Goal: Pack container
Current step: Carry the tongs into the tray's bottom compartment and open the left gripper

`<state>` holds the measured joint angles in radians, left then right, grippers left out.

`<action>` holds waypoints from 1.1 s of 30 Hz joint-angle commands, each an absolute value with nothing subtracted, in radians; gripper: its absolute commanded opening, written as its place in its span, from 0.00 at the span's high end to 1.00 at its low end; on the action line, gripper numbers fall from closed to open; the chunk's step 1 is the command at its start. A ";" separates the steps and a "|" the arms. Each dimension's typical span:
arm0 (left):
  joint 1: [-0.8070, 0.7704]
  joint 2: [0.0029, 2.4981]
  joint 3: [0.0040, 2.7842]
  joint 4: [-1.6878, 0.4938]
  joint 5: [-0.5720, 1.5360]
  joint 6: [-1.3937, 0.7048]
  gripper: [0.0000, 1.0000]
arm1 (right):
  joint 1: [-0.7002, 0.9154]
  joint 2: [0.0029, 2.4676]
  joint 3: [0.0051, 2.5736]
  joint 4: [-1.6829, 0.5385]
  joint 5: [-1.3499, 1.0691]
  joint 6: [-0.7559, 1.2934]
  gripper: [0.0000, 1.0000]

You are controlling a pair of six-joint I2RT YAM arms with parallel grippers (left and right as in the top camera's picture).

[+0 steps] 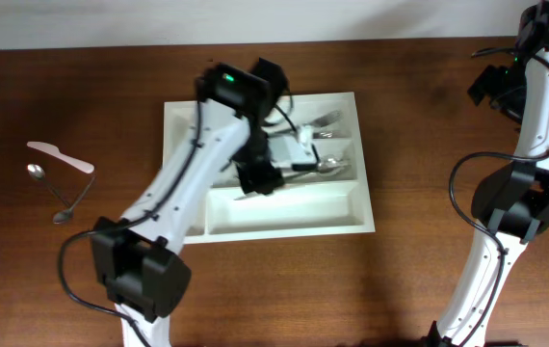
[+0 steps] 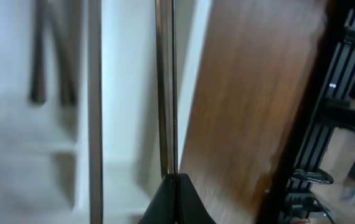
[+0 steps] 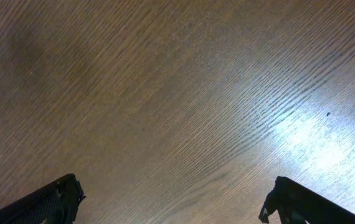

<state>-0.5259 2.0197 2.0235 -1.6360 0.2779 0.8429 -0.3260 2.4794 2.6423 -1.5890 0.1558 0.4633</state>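
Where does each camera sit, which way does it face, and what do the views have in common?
Overhead: above the table, facing down on the container; the left arm and right arm show.
Left wrist: on the left arm, facing into the container along a held metal utensil; the left gripper, shut, shows.
Right wrist: low, facing bare table; the right gripper, open, shows.
Shared: overhead and left wrist both show the container.

Left arm [image 1: 173, 183] stretched from near-left base toward centre, wrist pitched down. Left gripper [image 2: 177, 186] pinched tight on a thin metal handle [image 2: 165, 93]. Right arm [image 1: 535, 106] folded at right edge, right gripper [image 3: 176, 199] spread wide, facing down.
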 commanded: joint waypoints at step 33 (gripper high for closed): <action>-0.519 2.056 1.625 -1.146 0.114 0.802 0.72 | -0.327 2.443 2.663 -1.589 0.158 0.461 0.01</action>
<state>-0.5457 2.0525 1.5795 -1.1435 0.1970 0.8677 -0.3260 2.4794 2.6423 -1.5890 0.1558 0.4633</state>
